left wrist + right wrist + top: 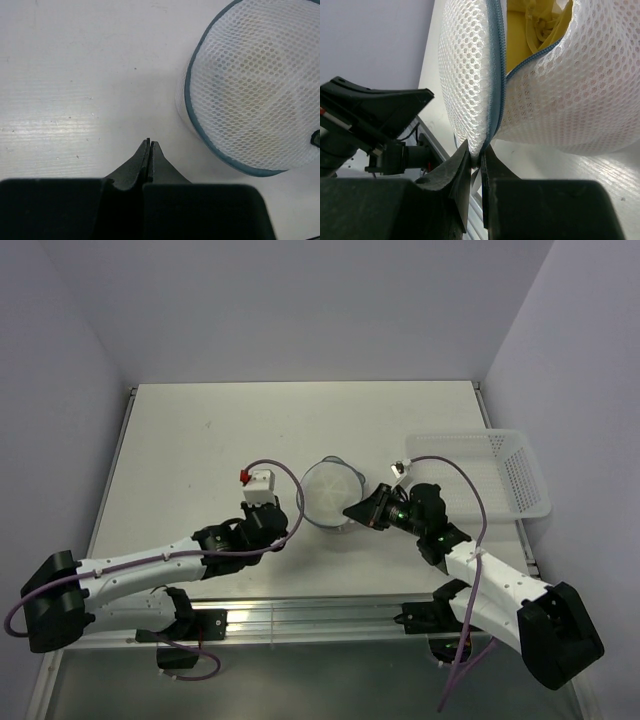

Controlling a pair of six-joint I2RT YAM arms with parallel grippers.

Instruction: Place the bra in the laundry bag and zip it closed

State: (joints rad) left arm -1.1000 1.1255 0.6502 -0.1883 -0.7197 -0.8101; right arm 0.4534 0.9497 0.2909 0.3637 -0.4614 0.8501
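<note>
- Jaws first: left jaws are clenched tight with nothing between them, tips pointing at bare tabletop (75,75) just beside the laundry bag (250,85), clear of its rim.
- Over to the other side: right jaws are nipped onto the laundry bag's edge, exactly where the blue-grey zip (495,75) runs down into them, with white mesh pinched between both tips.
- From above, the laundry bag sits on the tabletop between my two arms, left arm (150,570) on its left and right arm (480,575) on its right, both reaching in toward it.
- Looking along the zip, it's closed on the stretch nearest the right jaws and gaping open further up.
- And there's the bra (532,30), yellow fabric showing through that gap, tucked inside the laundry bag.
- White lattice basket (490,475) stands off to the laundry bag's right, apart from it, beyond my right arm.
</note>
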